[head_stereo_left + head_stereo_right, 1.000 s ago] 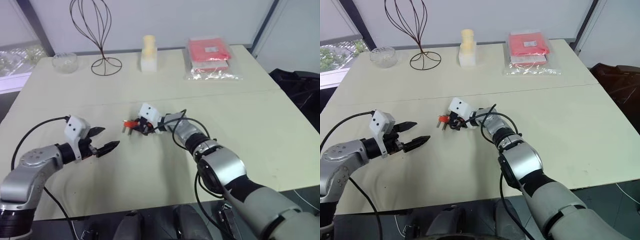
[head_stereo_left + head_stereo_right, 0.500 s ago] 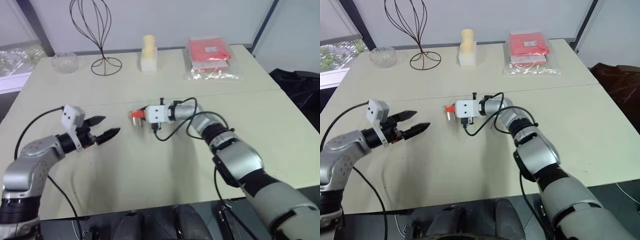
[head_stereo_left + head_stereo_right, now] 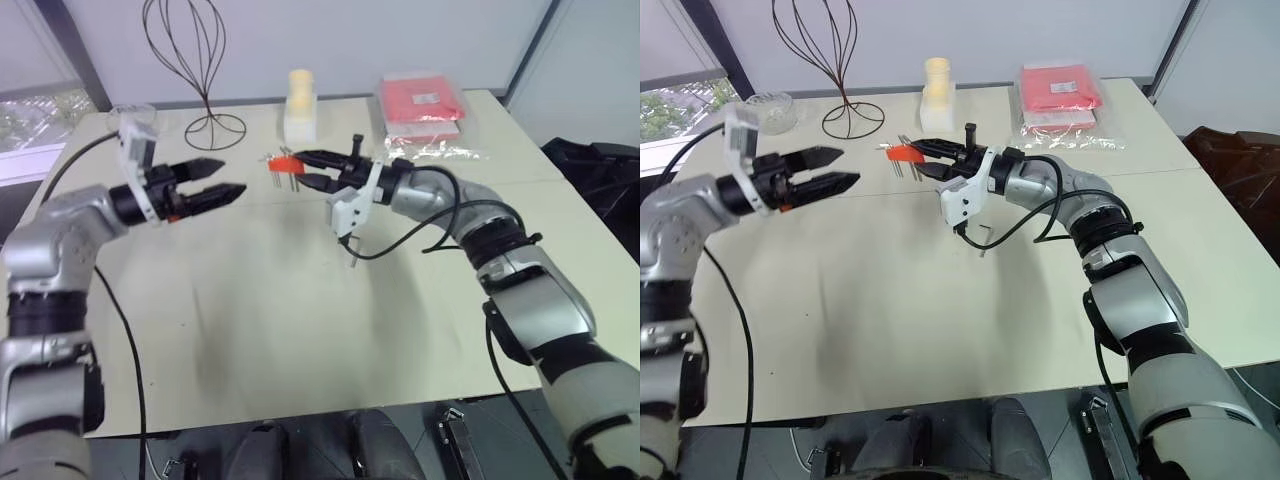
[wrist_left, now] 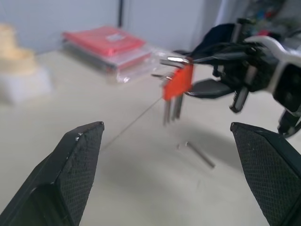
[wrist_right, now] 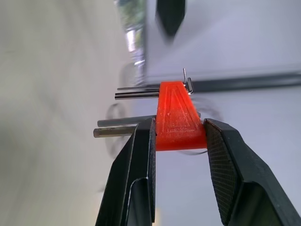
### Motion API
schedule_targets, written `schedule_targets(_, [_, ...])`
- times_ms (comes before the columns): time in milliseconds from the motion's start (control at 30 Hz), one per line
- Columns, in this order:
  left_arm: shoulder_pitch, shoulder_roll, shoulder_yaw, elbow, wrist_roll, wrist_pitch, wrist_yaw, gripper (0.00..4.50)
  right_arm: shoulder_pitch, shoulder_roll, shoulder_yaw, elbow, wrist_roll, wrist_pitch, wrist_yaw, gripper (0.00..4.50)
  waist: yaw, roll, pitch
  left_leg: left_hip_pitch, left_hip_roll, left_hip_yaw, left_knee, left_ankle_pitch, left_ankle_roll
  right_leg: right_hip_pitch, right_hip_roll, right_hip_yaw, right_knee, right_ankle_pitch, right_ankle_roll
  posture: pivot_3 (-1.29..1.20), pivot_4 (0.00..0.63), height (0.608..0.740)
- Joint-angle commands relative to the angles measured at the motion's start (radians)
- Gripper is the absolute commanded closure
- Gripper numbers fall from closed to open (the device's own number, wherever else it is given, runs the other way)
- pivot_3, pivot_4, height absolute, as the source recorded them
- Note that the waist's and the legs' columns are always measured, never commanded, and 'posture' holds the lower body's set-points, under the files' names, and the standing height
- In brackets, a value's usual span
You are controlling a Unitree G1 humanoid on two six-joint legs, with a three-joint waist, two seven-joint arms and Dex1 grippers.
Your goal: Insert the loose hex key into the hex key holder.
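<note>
The hex key holder (image 3: 283, 163) is a small red-orange block with short dark keys sticking out. My right gripper (image 3: 300, 165) is shut on it and holds it in the air above the table, its fingers (image 5: 141, 155) pinching the block (image 5: 176, 117) from both sides. The loose hex key (image 4: 200, 154), a thin grey rod, lies flat on the table (image 3: 300, 330) below the holder (image 4: 178, 82). To the left, my left gripper (image 3: 233, 176) hangs open and level, pointing toward the holder, with nothing between its fingers (image 4: 75, 155).
Along the table's far edge stand a wire stand (image 3: 195, 60), a glass bowl (image 3: 130, 110), a cream block (image 3: 299, 105) and a red packet in clear plastic (image 3: 420, 105). A cable (image 3: 400, 245) droops from my right wrist near the loose key.
My right gripper has lifted the holder off the table and rolled it over. My left gripper has risen and swung forward toward the holder, still open.
</note>
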Motion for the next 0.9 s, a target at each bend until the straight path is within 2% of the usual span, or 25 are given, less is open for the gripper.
schedule_targets(33, [-0.107,-0.028,-0.039,0.134,0.046,-0.061,-0.105,0.00,0.006,-0.024,-0.020,-0.066,0.017,-0.007,-0.027,3.56,-0.005,0.000,0.000,0.000,0.000,0.000,0.000,0.000,0.000,0.000,0.000,0.000,0.000,0.000,0.000,0.00,0.150,0.740])
schedule_targets(300, [-0.272,-0.125,-0.084,0.340,0.123,-0.140,-0.246,0.00,0.032,-0.049,-0.031,-0.129,0.046,0.028,-0.012,3.56,-0.025,0.000,0.000,0.000,0.000,0.000,-0.001,0.000,0.000,-0.001,0.001,0.000,0.000,0.000,0.000,0.00,0.150,0.740])
schedule_targets(900, [-0.298,-0.200,-0.062,0.408,0.176,-0.201,-0.262,0.00,0.075,-0.052,-0.026,-0.216,0.091,0.073,0.040,3.56,-0.025,0.000,0.000,0.000,0.001,0.000,0.000,0.000,0.000,-0.001,0.001,0.000,0.000,0.000,0.000,0.00,0.150,0.740])
